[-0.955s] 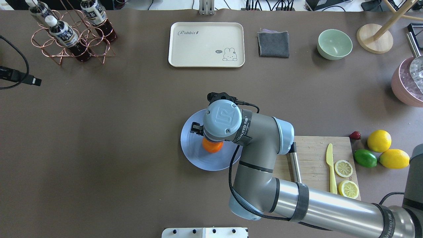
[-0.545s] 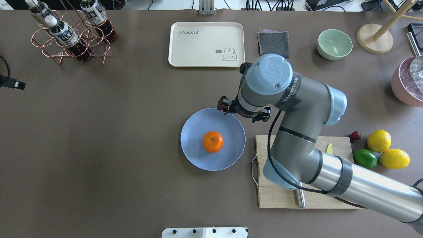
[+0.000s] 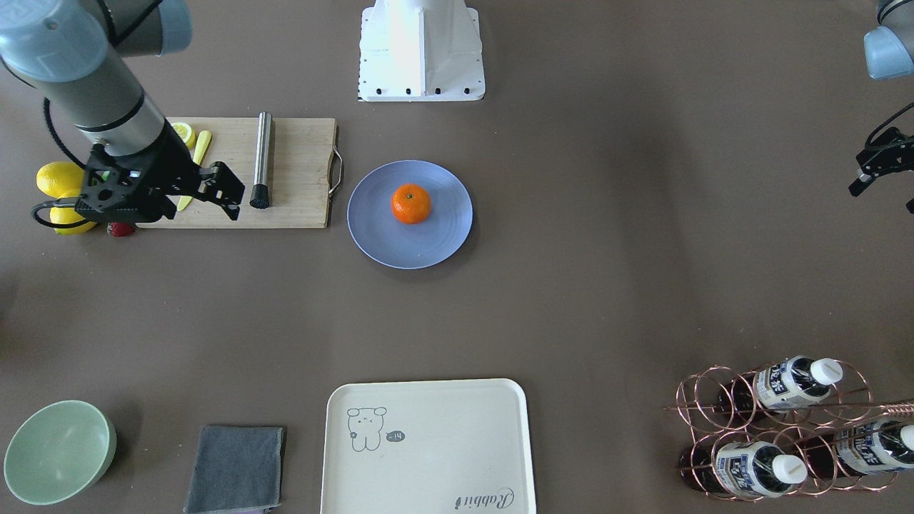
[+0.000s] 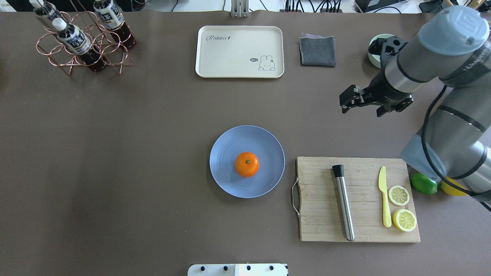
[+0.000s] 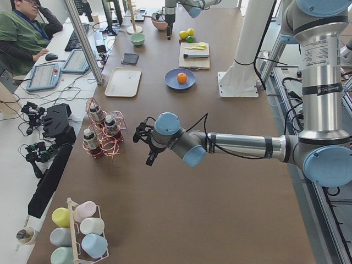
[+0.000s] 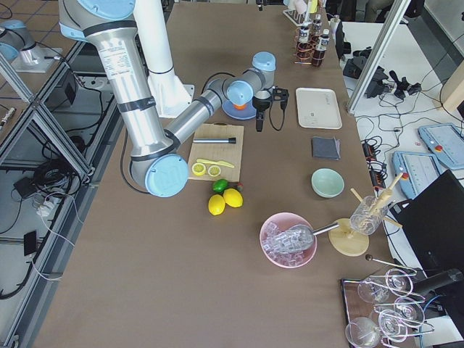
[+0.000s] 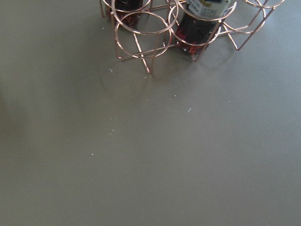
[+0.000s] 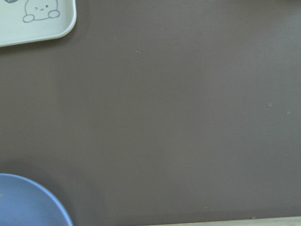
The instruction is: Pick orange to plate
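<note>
The orange [image 4: 247, 164] rests near the middle of the blue-lavender plate [image 4: 226, 147], stem dimple up, with nothing touching it; the front view shows the orange [image 3: 410, 203] on the plate [image 3: 378, 232] too. My right gripper [image 4: 363, 106] hangs open and empty above bare table, well to the right of and beyond the plate, close to the green bowl. In the front view the right gripper [image 3: 161, 200] hovers over the cutting board's end. My left gripper [image 3: 884, 187] is far off at the table's left side near the bottle rack, fingers apart and empty. The right wrist view catches the plate rim [image 8: 33, 197] and a corner of the tray.
A wooden cutting board [image 4: 318, 199] right of the plate carries a steel muddler [image 4: 343, 203], a yellow knife [image 4: 384, 199] and lemon slices. A lime [image 4: 424, 184] lies past it. At the back are a cream tray [image 4: 239, 51], a grey cloth [image 4: 317, 51] and a bottle rack [image 4: 80, 42].
My right arm lifted off the orange, leaving it on the plate, and swung away to the far right. The left gripper slid out of the overhead view.
</note>
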{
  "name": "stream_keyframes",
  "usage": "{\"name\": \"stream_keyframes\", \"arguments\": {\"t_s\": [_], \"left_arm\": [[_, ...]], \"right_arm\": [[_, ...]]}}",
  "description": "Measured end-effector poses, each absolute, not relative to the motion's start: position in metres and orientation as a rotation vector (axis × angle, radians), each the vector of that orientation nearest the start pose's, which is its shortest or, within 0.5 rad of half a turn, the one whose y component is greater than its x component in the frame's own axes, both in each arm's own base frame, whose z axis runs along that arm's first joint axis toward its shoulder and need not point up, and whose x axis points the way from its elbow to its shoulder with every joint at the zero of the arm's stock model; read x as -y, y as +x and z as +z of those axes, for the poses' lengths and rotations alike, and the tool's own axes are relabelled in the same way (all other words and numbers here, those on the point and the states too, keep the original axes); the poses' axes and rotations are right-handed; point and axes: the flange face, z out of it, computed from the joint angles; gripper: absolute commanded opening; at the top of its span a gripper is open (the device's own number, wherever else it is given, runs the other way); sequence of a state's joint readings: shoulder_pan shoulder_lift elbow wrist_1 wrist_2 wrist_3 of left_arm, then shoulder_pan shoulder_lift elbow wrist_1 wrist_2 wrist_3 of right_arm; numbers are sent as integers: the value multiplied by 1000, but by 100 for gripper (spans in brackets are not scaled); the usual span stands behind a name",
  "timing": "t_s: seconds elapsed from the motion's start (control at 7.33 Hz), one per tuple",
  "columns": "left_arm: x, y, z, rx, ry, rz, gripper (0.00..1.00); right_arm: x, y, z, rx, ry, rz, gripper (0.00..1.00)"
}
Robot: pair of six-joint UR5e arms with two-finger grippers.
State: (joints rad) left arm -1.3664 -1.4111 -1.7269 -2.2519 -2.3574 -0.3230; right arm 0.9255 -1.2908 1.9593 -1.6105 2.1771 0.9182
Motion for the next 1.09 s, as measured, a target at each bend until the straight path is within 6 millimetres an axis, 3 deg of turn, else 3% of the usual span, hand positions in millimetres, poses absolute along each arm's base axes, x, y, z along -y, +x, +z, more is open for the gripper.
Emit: {"name": "stream_keyframes", "arguments": {"t_s": [0.27,0.68,0.95,1.09], "left_arm": [[429,6,593,-864,429,156,98],[409,-40,636,-794,412,172,98],[391,-68,667,-774,376,142,98],[377,-81,684,-766,362,118,98]], "right_arm": [[497,-178,393,845,46,-15,100],[481,-43,488,798,109,-99,100],[466,30,552,768,108,-119,100],[455,54,579,763,94,-98,100]]}}
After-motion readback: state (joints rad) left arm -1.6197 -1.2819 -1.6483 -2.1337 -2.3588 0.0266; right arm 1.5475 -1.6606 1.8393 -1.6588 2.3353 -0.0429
